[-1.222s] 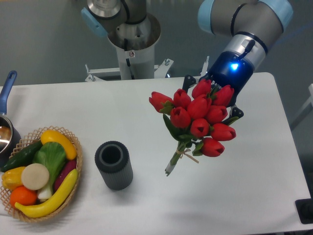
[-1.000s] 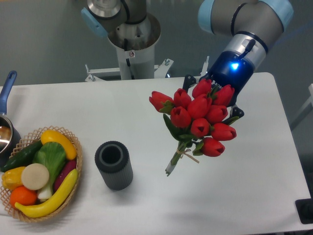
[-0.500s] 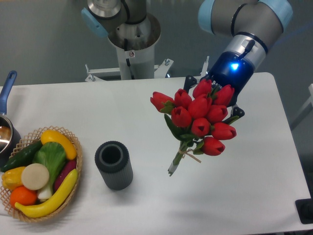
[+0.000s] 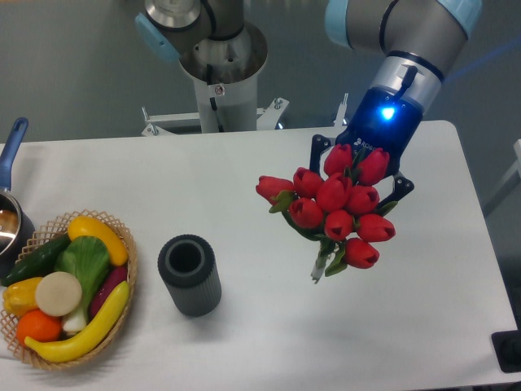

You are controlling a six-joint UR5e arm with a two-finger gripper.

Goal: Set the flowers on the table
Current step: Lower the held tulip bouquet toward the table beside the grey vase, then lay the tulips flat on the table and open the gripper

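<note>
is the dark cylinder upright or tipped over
Upright: the dark ribbed cylinder stands on the table, its open round mouth facing up.

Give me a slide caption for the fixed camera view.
Tool holding red tulip bunch above the white table.

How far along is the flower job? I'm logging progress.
Done: the flowers are out of the dark vase, which stands empty. In hand: the tool holds the bunch above the table, stems pointing down, not yet touching. Left: lower it onto the bare white top and let go.
</note>
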